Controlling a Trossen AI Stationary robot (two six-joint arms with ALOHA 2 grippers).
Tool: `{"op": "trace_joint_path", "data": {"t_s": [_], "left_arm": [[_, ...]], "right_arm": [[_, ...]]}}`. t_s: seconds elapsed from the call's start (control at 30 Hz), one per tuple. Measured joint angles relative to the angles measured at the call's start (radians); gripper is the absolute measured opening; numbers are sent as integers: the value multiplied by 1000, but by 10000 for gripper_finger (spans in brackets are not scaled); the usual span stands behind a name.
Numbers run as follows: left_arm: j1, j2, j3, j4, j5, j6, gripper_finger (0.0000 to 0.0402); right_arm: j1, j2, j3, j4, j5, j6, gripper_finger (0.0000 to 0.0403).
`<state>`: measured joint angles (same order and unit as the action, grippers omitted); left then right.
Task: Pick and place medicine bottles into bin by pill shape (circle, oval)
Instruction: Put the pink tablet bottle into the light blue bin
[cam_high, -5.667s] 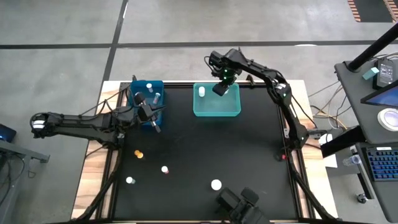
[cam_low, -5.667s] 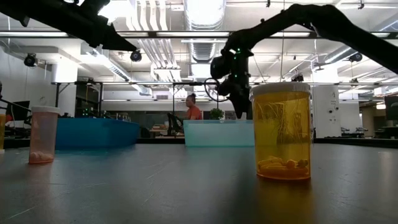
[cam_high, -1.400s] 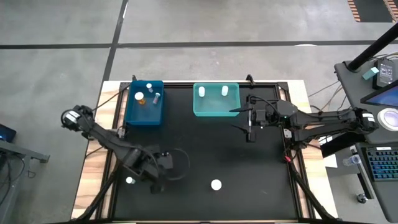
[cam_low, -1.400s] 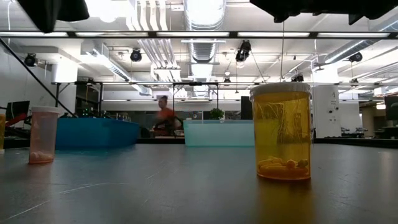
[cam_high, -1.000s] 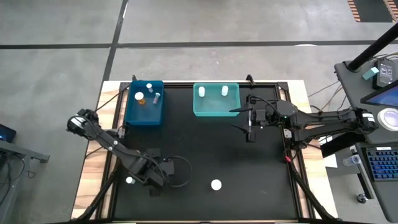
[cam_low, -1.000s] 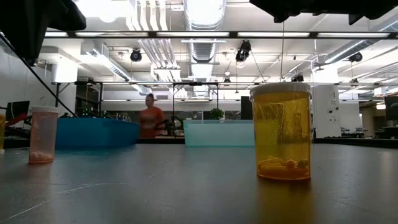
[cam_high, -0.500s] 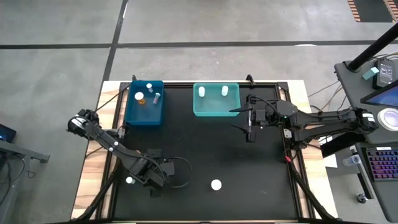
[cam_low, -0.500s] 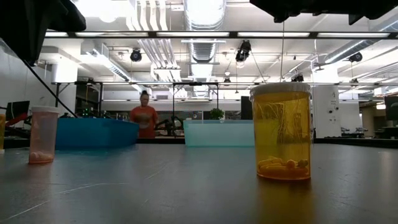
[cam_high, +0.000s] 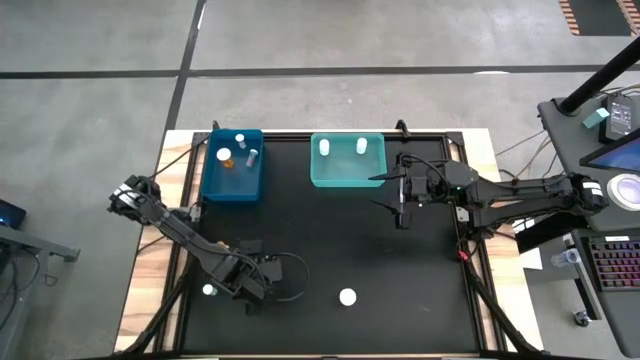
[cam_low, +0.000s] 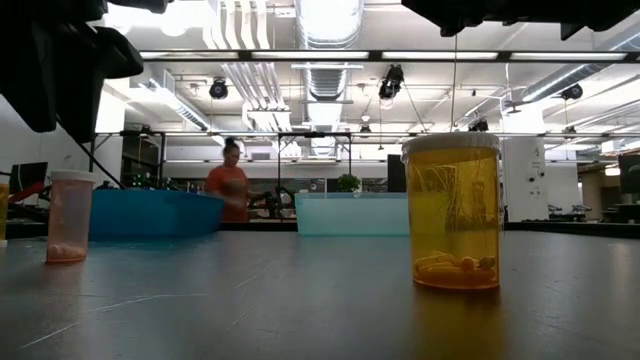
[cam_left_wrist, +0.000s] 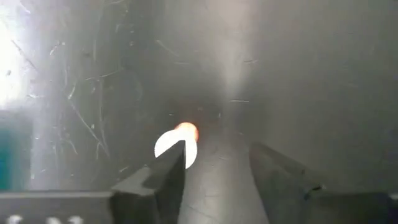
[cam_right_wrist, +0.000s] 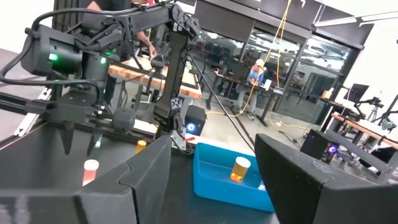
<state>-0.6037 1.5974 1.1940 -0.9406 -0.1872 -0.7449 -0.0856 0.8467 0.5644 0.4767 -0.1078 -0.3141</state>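
directly under the left gripper (cam_left_wrist: 214, 168), its fingers parted and empty, a white-capped amber bottle (cam_left_wrist: 177, 143) stands upright on the black mat (cam_high: 340, 230), partly behind one fingertip, off-centre in the gap. the right gripper (cam_high: 400, 205), spread and empty, waits well apart near the teal bin (cam_high: 347, 180); pill shape unreadable.

A black table (cam_high: 330, 240) carries two bins (cam_high: 233, 166) (blue, teal) and scattered bottles (cam_high: 347, 297).

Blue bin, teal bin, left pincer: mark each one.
blue bin (cam_high: 213, 185), high view, bare floor near its front wall.
teal bin (cam_high: 347, 170), high view, bare floor.
left pincer (cam_left_wrist: 214, 163), left wrist view, midway between its fingertips.
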Motion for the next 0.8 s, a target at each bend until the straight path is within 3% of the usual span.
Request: {"op": "trace_joint_path", "data": {"t_s": [0.27, 0.8], "left_arm": [[0, -1, -38, 72, -3, 0, 215], [8, -3, -53, 60, -35, 28, 217]], "right_arm": [[0, 0, 0, -1, 0, 0, 224], [0, 0, 0, -2, 0, 0, 224]]}}
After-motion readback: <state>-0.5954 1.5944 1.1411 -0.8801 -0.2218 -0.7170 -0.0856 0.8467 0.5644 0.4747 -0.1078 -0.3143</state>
